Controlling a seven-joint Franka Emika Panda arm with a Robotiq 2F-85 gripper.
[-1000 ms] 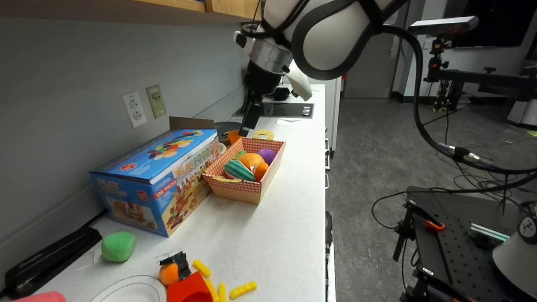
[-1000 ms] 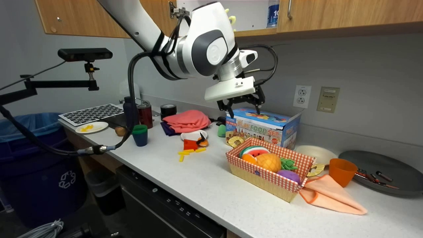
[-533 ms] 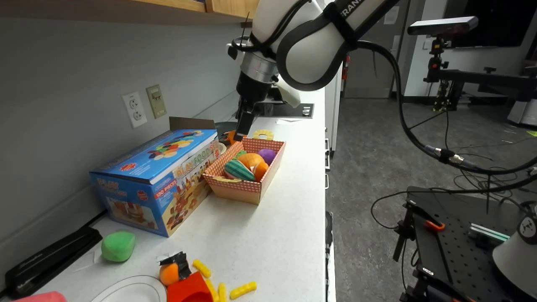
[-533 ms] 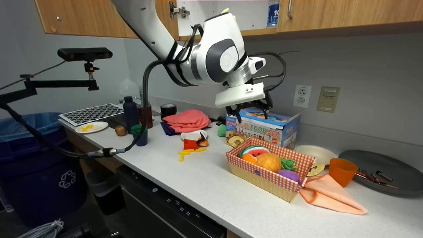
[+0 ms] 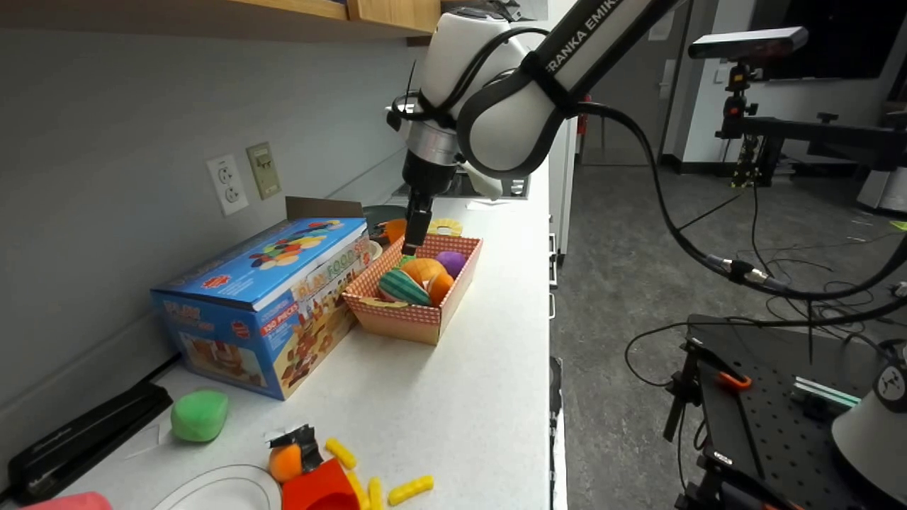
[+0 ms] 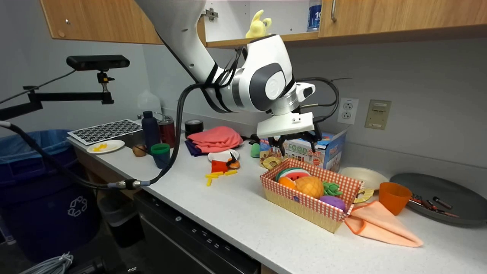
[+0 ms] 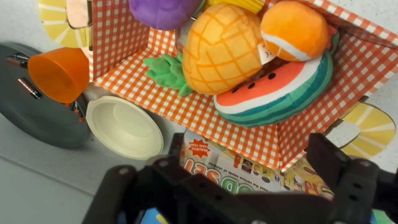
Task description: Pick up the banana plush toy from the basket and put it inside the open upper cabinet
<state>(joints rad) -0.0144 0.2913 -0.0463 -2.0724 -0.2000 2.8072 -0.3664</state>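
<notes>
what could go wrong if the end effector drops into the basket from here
The open end effector could catch the rim of the basket, seen between its jaws in the wrist view. It might snag the pineapple plush along with the yellow item beside it, if that is the target.

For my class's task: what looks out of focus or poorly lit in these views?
Wrist view: the open jaws look dark and soft-edged, while the pineapple plush shows clear grid lines; in an exterior view, the underside of the upper cabinet is dim; in an exterior view, the small dark bin sits in shadow.
</notes>
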